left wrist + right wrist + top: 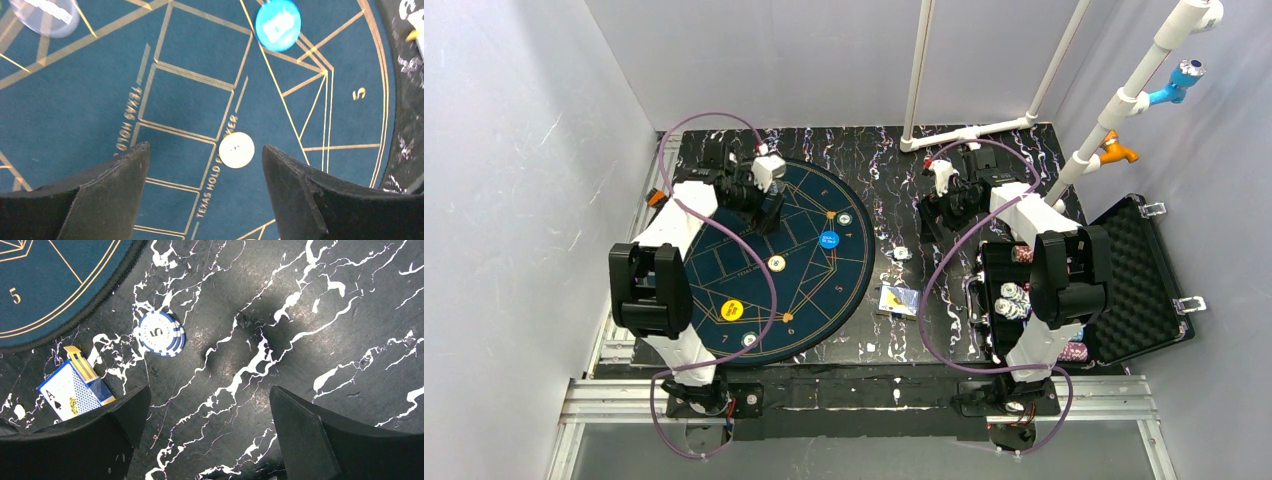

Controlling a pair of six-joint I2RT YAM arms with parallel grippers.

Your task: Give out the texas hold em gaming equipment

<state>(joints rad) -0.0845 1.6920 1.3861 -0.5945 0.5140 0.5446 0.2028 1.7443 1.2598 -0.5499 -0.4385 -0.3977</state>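
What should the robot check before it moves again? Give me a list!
1. Left end effector open and empty: ok.
2. White disc flat on the mat, clear of both fingers: ok.
3. Right end effector open and empty: ok.
4. Chip stack on the table, nothing on top: ok.
5. Card pack apart from the chip stack: ok.
6. How many chips are left in the case: cannot tell, the right arm hides part of it.
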